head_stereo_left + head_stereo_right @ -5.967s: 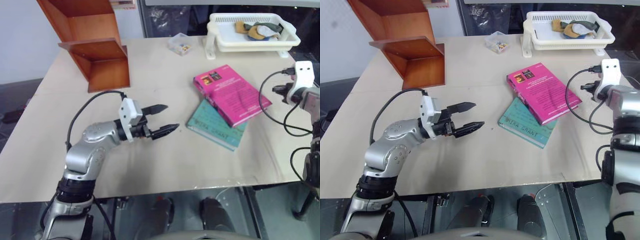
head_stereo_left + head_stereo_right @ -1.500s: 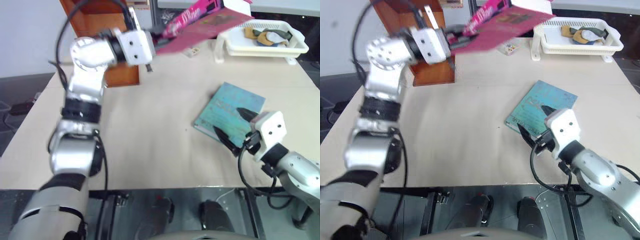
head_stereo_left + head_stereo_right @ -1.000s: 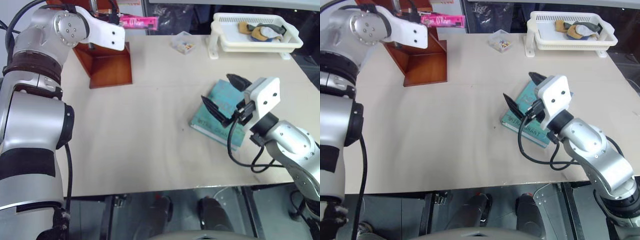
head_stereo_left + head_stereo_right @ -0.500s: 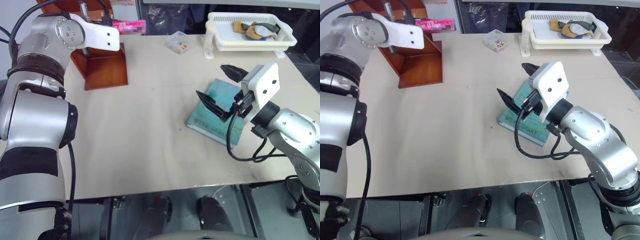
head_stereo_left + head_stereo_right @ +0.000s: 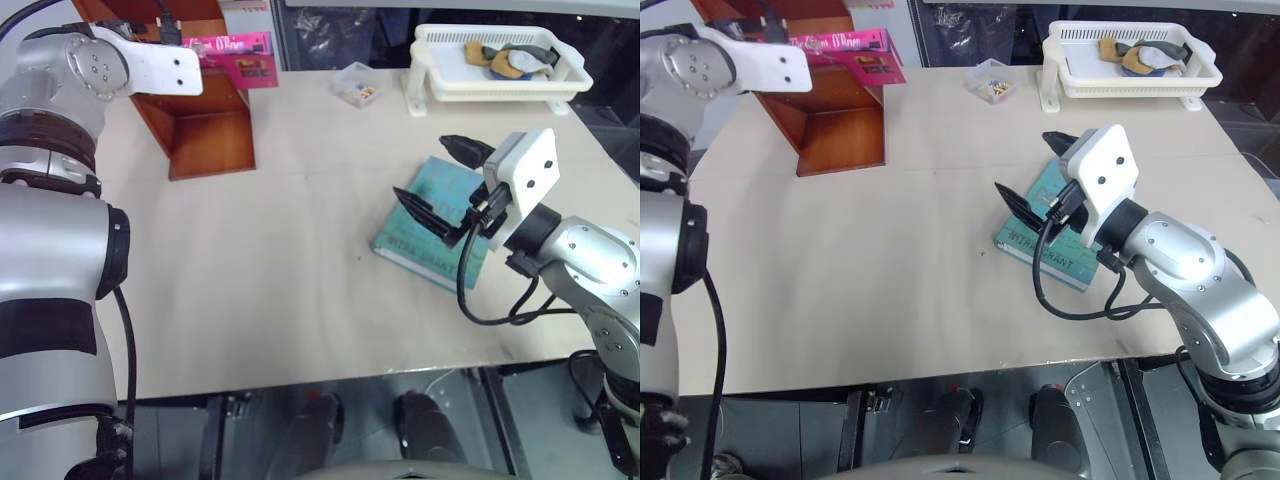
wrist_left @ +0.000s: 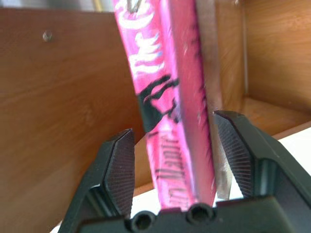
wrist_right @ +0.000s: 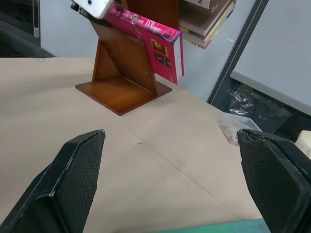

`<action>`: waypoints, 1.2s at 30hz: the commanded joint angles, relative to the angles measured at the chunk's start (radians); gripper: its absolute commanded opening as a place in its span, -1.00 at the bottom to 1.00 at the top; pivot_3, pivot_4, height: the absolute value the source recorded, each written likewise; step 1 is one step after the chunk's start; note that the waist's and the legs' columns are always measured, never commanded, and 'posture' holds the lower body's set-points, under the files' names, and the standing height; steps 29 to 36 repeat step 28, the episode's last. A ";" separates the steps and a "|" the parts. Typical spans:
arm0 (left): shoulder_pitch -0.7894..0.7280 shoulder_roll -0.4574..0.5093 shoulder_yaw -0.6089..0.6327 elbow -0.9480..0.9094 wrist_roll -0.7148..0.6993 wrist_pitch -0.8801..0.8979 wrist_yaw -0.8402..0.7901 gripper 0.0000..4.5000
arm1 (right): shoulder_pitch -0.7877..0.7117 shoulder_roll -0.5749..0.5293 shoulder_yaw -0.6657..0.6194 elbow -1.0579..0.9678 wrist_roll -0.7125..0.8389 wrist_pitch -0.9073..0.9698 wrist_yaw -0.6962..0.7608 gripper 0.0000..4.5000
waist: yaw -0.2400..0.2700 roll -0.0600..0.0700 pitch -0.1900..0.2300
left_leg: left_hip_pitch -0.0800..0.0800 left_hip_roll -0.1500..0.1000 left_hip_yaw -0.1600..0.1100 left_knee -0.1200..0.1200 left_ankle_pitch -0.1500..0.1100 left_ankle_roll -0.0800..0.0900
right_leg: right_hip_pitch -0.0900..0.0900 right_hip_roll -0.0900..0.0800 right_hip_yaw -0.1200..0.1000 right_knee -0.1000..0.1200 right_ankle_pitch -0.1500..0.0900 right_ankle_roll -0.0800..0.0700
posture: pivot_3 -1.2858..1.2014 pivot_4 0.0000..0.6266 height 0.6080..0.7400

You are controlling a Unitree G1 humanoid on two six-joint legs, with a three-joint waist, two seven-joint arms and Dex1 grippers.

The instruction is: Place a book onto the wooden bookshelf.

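1. One pink book [image 6: 170, 121] stands on edge between the left gripper's [image 6: 172, 160] jaws, which are parted with a gap to each side of it; it rests on the shelf [image 5: 840, 125].
2. One teal book [image 5: 430, 225] lies on the table [image 5: 280, 280] below the right gripper [image 5: 440, 180], whose jaws are spread wide and empty.
3. One white basket [image 5: 500, 70] sits well beyond it.

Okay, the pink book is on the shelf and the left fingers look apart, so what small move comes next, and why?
Probably draw the left gripper straight back. Its fingers stand apart on either side of the book, which rests in the wooden bookshelf with its end jutting out, so backing off straight should avoid dragging it out.
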 commanded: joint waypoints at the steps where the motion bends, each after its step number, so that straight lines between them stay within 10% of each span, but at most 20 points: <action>1: -0.002 0.047 0.123 -0.028 -0.127 -0.098 -0.017 0.33 | 0.020 -0.003 -0.036 -0.033 -0.019 -0.018 0.013 1.00 | 0.000 0.000 0.000 | 0.000 0.000 0.000 0.000 0.000 0.000 | 0.000 0.000 0.000 0.000 0.000 0.000 | 0.03 -0.52 1.00; 9: 0.250 -0.010 0.636 -0.148 -0.743 0.043 -0.627 0.62 | 0.188 -0.069 -0.074 -0.075 -0.035 0.009 0.070 1.00 | -0.003 0.001 -0.001 | 0.000 0.000 0.003 0.003 0.000 0.000 | -0.004 -0.003 -0.005 0.006 0.000 0.000 | 0.03 -0.52 1.00; 11: 0.427 -0.068 0.686 -0.396 -0.876 0.180 -0.695 0.99 | 0.244 -0.074 -0.084 -0.100 -0.021 0.016 0.079 1.00 | -0.004 0.002 -0.001 | 0.000 0.000 0.003 0.005 0.000 0.000 | -0.003 -0.003 -0.005 0.007 0.000 -0.001 | 0.03 -0.52 1.00; 15: 0.848 -0.172 0.745 -1.006 -1.060 0.472 -0.585 0.99 | 0.401 -0.108 -0.112 -0.165 -0.015 0.018 0.122 1.00 | -0.005 0.004 -0.003 | -0.002 0.001 0.002 0.011 -0.001 0.001 | -0.003 -0.003 -0.005 0.009 0.000 -0.001 | 0.03 -0.52 1.00; 25: 1.520 -0.112 0.908 -1.588 -1.196 0.739 -0.498 0.99 | 0.841 -0.138 -0.443 -0.309 0.058 0.070 0.202 1.00 | 0.031 0.007 -0.003 | 0.016 0.006 0.004 0.007 -0.008 0.004 | 0.014 0.001 -0.003 0.004 0.002 -0.004 | 0.03 -0.52 1.00; 36: 1.588 -0.071 0.959 -1.603 -1.224 0.753 -0.513 0.99 | 0.958 -0.134 -0.516 -0.311 0.044 0.052 0.253 1.00 | 0.043 0.011 -0.006 | 0.025 0.010 0.007 0.003 -0.009 0.004 | 0.024 0.002 -0.003 -0.005 0.002 -0.004 | 0.03 -0.52 1.00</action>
